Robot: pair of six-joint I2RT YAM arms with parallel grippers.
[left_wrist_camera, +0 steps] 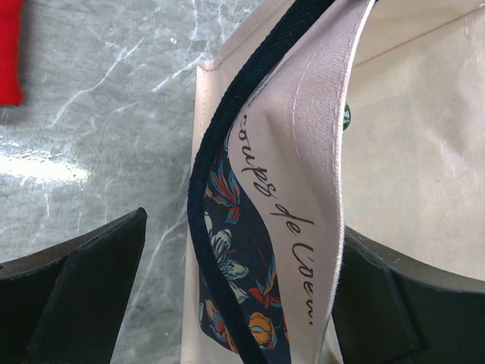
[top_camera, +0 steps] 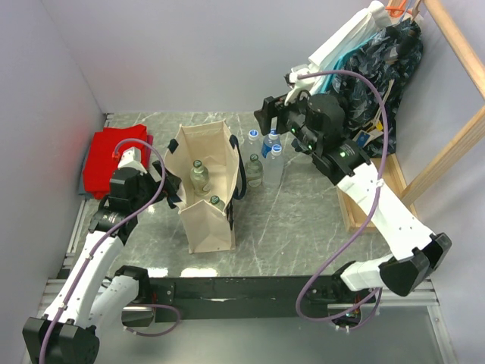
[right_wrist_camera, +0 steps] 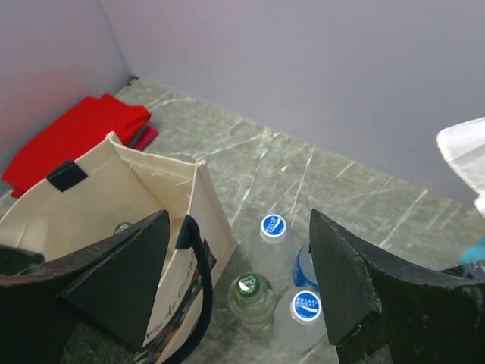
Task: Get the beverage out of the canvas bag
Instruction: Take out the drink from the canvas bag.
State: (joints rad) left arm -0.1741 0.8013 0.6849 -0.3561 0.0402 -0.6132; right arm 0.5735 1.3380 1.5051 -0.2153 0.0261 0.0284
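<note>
— What's on the far left?

— A folded red cloth (top_camera: pixel 114 155) on the marbled table (top_camera: pixel 303 220), against the wall. The left wrist view catches only a sliver of it.

— And the left gripper (left_wrist_camera: pixel 242 227)?

— Its jaws are spread astride the left wall of the canvas bag (top_camera: pixel 208 227). One finger is outside and clear of the navy strap (left_wrist_camera: pixel 220 152). The other is inside, against the canvas. A floral panel (left_wrist_camera: pixel 227 250) and some script show on the wall, and the lettering stays within the frame.

— Where's the drink?

— Inside the bag, which stands upright at the table's middle. From above I count two bagged bottles (top_camera: pixel 199 173), one nearly whole, the other with only its top and shoulder visible. The right wrist view shows just one green cap past a finger.

— To the right of the bag?

— Four loose bottles (top_camera: pixel 274 163) stand just beside it. One is half hidden behind the others.

— The right gripper (right_wrist_camera: pixel 239 220)?

— Raised above those bottles, fingers wide apart and holding nothing. Further right, hanging garments (top_camera: pixel 386 53) and a wooden frame (top_camera: pixel 455 144) are cut off at the edge.
</note>
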